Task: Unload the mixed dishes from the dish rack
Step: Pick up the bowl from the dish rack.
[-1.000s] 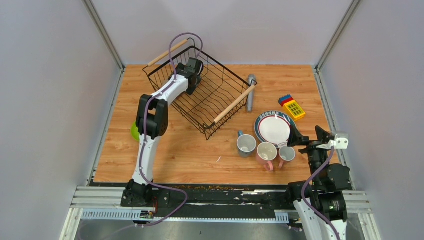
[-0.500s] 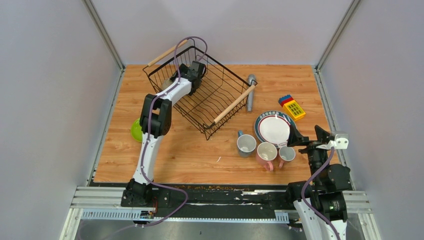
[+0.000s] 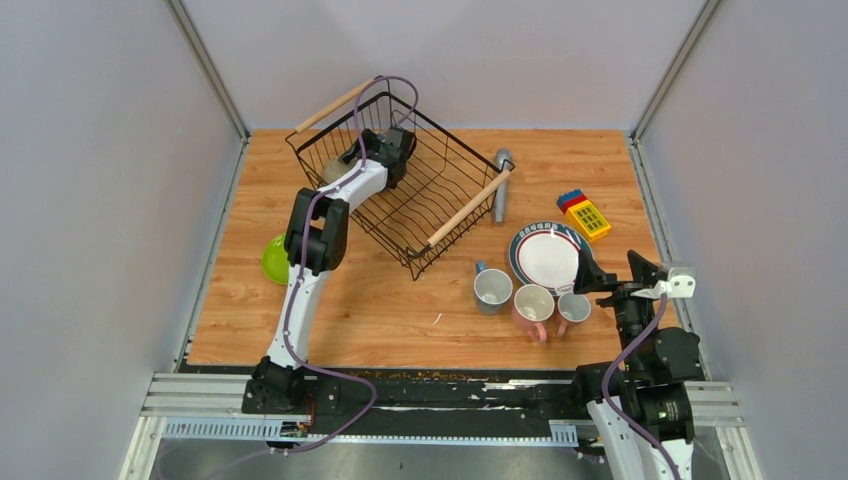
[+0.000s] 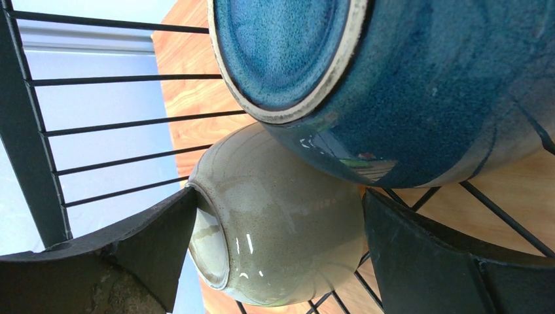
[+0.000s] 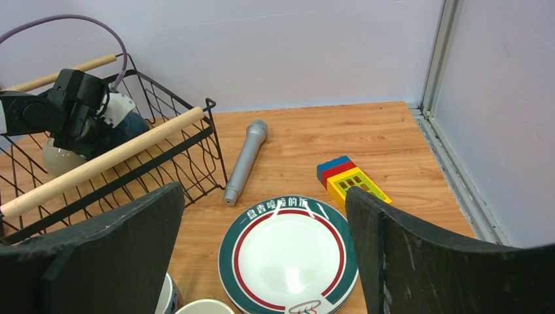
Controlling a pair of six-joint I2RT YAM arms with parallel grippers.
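The black wire dish rack (image 3: 470, 205) stands at the back left of the table. My left gripper (image 3: 372, 152) reaches into its far left corner. In the left wrist view it (image 4: 278, 209) is open, with its jaws on either side of a beige bowl (image 4: 288, 229) that lies on its side. The left finger (image 4: 150, 242) is at the bowl's base. A teal bowl (image 4: 393, 78) leans just above the beige one. My right gripper (image 3: 610, 272) is open and empty, over the near edge of a white plate (image 5: 291, 252) with a teal and red rim.
A lime-green plate (image 3: 272, 260) lies left of the rack beside my left arm. Three mugs (image 3: 533, 303) stand in a row in front of the white plate (image 3: 547, 257). A grey cylinder (image 3: 501, 185) and a toy block (image 3: 583, 214) lie right of the rack.
My left arm has shifted a little to the right in the rack and uncovered more of the lime-green plate. The right arm has not moved.
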